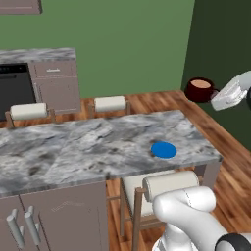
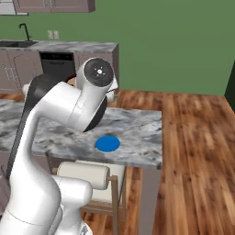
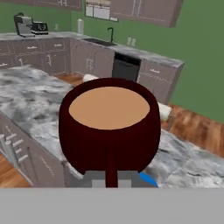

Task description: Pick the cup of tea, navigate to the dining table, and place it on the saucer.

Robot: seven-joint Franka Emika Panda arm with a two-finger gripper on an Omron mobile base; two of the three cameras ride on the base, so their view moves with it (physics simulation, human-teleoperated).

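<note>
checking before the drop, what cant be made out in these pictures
- Gripper: left base view, fingers too small to tell against the cup of tea; hand view, the cup covers them.
- Saucer: hand view, mostly hidden behind the cup.
- Cup in right base view: hidden by the arm.

Dining table (image 1: 73,142) showing glossy marbled stone top w/ metal-look handles; floor (image 2: 197,137) looking polished wood; saucer (image 1: 163,150) appearing smooth, matt.

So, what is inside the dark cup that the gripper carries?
The cup of tea holds light tan liquid, filled nearly to its rim. The cup's bottom under the liquid is covered, so it cannot be seen.
</note>
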